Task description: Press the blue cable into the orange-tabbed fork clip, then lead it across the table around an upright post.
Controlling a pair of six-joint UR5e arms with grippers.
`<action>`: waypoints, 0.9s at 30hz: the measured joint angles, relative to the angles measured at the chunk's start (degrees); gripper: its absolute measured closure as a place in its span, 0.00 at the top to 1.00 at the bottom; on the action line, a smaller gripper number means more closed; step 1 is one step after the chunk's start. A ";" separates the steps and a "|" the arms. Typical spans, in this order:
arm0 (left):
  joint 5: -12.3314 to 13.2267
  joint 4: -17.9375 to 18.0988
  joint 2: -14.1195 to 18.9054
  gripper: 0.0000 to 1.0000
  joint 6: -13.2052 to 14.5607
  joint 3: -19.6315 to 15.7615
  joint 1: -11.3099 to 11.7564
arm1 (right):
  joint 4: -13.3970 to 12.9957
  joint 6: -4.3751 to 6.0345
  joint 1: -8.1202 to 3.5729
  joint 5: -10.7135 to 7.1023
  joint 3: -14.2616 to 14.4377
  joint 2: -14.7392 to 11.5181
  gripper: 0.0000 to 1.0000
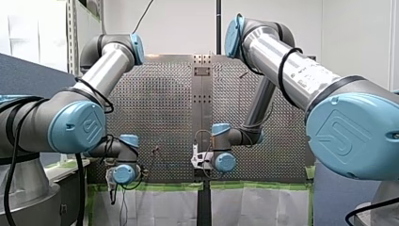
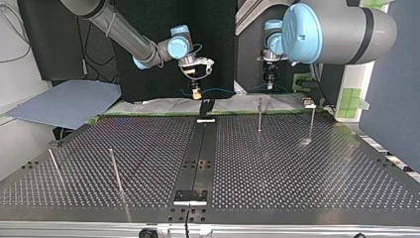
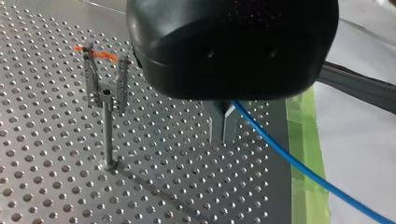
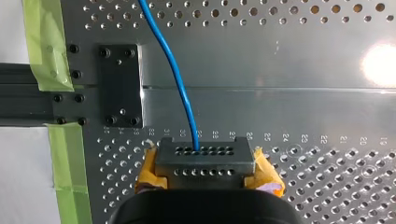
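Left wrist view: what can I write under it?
My left gripper grips the blue cable near the orange-tabbed fork clip.

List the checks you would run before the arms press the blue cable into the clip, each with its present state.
1. Left gripper shut on blue cable: ok.
2. Right gripper shut on cable: ok.
3. Clip empty, nothing blocking it: ok.
4. Cable pressed into clip: not ok.
5. Cable led round a post: not ok.
6. Cable free of snags between the grippers: cannot tell.
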 joint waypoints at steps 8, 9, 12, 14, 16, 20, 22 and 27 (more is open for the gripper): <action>0.08 -0.01 3.82 0.02 -0.05 -2.03 0.03 | 0.42 0.02 -0.18 -0.01 -0.49 0.00 0.00; 0.10 -0.04 3.99 0.02 -0.04 -2.07 0.01 | 0.44 0.04 -0.18 -0.02 -0.56 0.00 0.00; 0.12 -0.10 4.23 0.02 0.00 -2.12 -0.04 | 0.60 0.04 -0.22 -0.02 -0.81 0.00 0.00; 0.11 -0.12 4.27 0.02 0.01 -2.12 -0.06 | 0.75 0.02 -0.31 -0.02 -0.88 0.00 0.00; 0.11 -0.07 4.28 0.02 -0.08 -2.02 -0.03 | 0.90 0.01 -0.45 -0.02 -0.91 0.00 0.00; 0.19 -0.16 4.33 0.02 -0.36 -0.82 0.07 | 1.13 -0.02 -0.71 -0.01 -0.92 0.00 0.00; 0.21 -0.23 4.32 0.02 -0.45 -0.33 0.08 | 1.13 0.01 -0.87 0.00 -0.95 0.00 0.00; 0.51 -0.38 4.31 0.02 -1.10 1.21 0.09 | 1.21 0.02 -1.31 -0.01 -0.97 0.00 0.00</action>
